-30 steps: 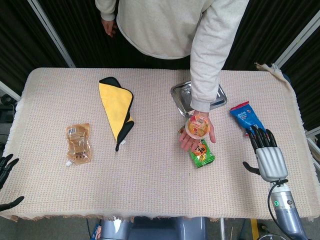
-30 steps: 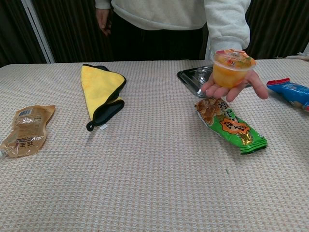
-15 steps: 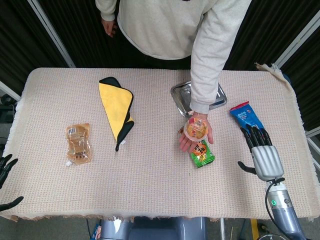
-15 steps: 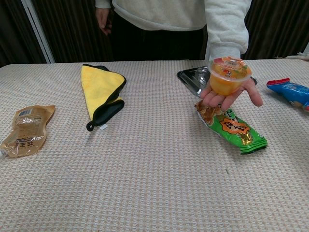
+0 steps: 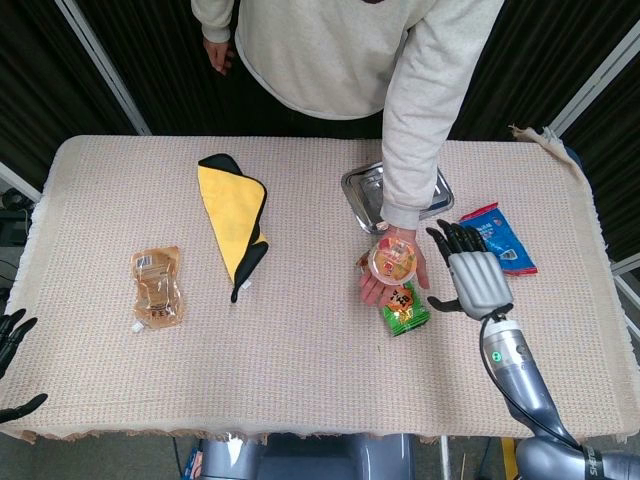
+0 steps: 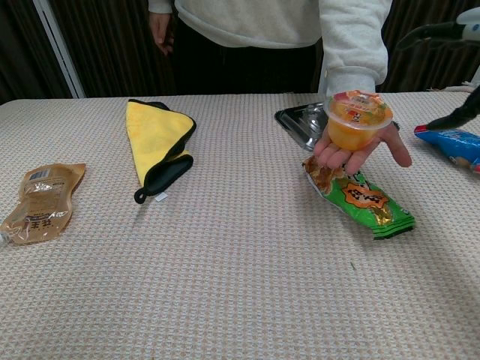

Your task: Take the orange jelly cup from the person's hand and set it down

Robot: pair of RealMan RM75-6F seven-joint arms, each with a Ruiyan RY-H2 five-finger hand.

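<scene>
The orange jelly cup (image 5: 394,260) (image 6: 357,119) sits on the person's open palm (image 5: 388,280) (image 6: 358,152), held above the table right of centre. My right hand (image 5: 470,276) hovers just right of the cup, fingers spread and holding nothing, a short gap from the palm. In the chest view only its dark fingertips (image 6: 450,120) show at the right edge. My left hand (image 5: 10,345) shows only as dark fingers at the far left edge, spread and holding nothing.
A green snack packet (image 5: 405,308) (image 6: 360,196) lies under the person's hand. A metal tray (image 5: 364,188) (image 6: 301,120) is behind it, a blue packet (image 5: 500,235) (image 6: 453,143) to the right. A yellow cloth (image 5: 233,218) (image 6: 156,138) and a brown pouch (image 5: 157,287) (image 6: 39,202) lie on the left.
My right hand has risen and moved left from the table's right side to beside the cup. The person's hand with the cup has stayed almost still.
</scene>
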